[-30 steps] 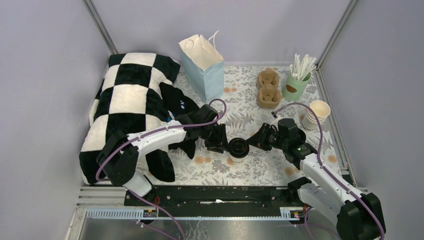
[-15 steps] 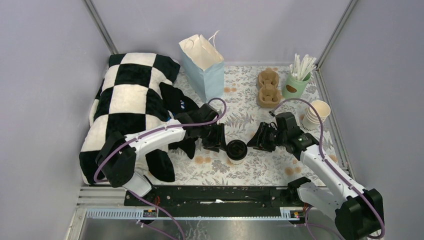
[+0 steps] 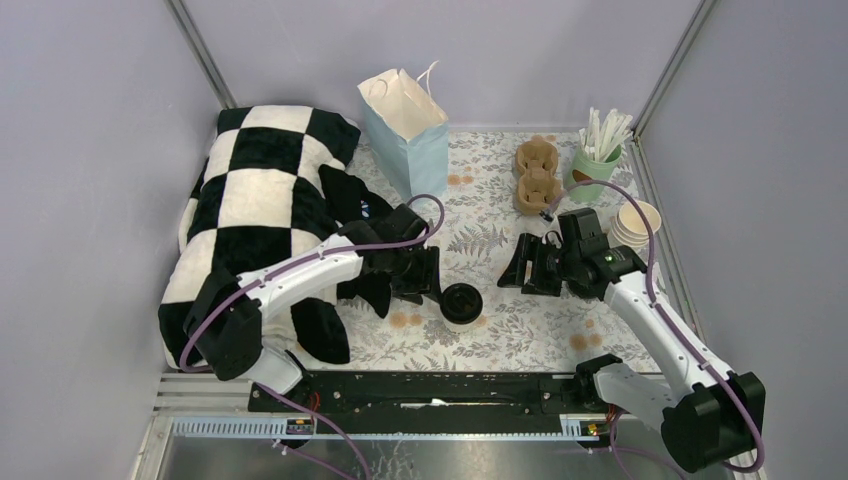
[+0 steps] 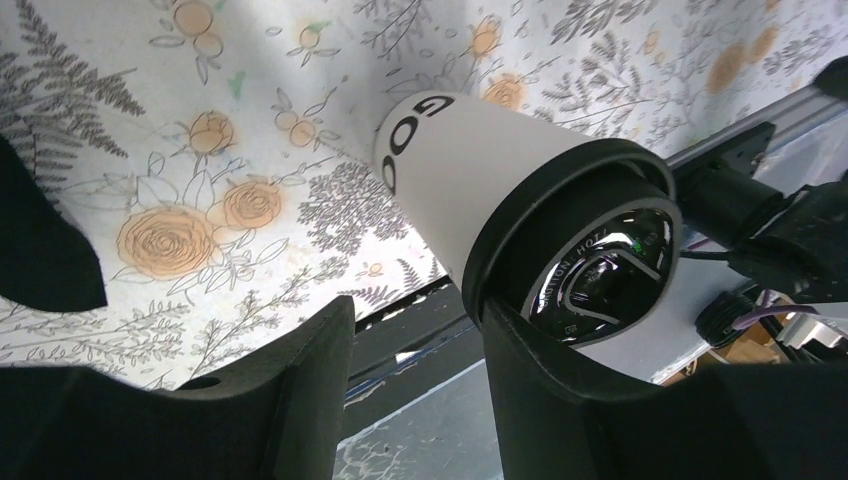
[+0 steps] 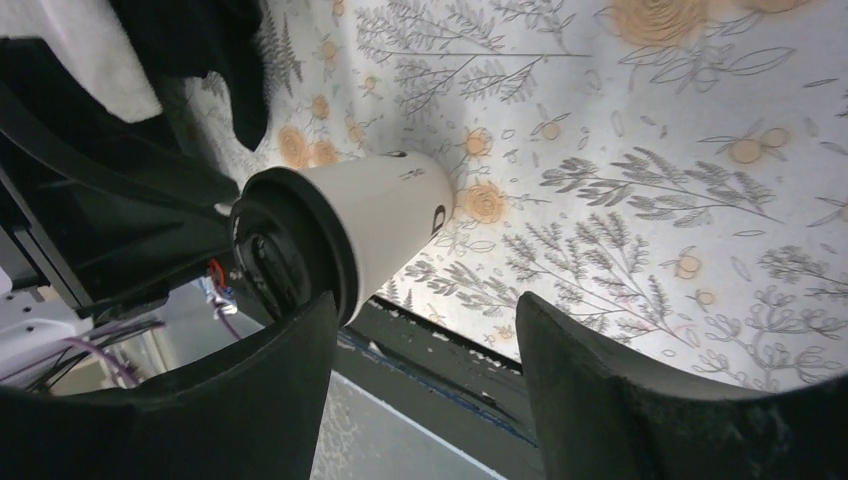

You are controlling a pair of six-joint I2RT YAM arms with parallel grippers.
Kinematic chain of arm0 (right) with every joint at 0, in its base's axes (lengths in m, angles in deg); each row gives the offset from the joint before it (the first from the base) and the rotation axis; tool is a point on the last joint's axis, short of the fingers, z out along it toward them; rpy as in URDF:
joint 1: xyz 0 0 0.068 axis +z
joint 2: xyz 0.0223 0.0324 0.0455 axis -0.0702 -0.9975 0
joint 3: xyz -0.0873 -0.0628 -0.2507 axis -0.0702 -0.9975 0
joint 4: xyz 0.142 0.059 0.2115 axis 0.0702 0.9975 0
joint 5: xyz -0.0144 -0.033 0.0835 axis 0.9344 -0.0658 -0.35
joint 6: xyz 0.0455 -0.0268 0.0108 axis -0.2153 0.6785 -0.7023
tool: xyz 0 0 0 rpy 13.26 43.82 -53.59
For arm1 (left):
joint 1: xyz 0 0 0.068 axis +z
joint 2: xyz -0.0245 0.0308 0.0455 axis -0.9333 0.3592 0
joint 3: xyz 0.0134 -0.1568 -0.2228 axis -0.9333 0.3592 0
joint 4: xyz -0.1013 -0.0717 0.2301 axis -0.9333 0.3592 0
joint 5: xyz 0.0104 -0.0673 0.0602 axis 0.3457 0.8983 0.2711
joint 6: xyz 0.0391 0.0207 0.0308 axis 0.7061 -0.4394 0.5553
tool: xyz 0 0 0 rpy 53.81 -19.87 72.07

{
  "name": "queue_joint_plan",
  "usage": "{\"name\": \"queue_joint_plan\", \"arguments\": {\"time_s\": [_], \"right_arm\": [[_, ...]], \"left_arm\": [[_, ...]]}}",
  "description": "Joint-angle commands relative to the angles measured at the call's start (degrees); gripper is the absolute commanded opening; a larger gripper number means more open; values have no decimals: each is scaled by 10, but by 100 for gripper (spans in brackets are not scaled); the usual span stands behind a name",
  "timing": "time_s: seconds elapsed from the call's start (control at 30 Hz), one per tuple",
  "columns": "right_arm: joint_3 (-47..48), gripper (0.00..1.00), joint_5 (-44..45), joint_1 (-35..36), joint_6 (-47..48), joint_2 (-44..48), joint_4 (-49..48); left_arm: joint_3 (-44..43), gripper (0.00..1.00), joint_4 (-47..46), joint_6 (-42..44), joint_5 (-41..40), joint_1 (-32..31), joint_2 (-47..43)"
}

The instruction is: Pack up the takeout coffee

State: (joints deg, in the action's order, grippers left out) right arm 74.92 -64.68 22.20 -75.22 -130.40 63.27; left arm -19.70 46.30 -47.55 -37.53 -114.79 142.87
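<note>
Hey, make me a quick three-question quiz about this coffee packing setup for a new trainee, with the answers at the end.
1. True or false: the right claw is gripping the takeout coffee.
2. Which container stands open at the back? A) a blue paper bag B) a red box C) a metal tin
3. Which claw is nearer the takeout coffee?

Key:
1. False. It is open and apart from the cup.
2. A
3. The left claw.
</note>
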Motion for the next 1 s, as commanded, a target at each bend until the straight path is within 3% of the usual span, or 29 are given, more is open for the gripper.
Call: {"name": "queue_joint_plan", "arguments": {"time_s": [0.0,0.17,0.43,0.67,0.97], "right_arm": [[-8,74,-91,-2,-1,-12,-27],[-33,84,-169,-3,-26,-16,-97],[-59,93,-251,6,-10,-65,-117],[-62,93,-271,37,-23,-94,-147],[-68,85,-278,81,-77,-117,-200]], "left_arm": [[-43,54,-25,0,25,5,14],[-52,54,-13,10,16,5,10],[-28,54,1,16,6,5,-1],[-28,54,26,26,-18,5,-10],[-22,54,29,25,-18,6,-14]]}}
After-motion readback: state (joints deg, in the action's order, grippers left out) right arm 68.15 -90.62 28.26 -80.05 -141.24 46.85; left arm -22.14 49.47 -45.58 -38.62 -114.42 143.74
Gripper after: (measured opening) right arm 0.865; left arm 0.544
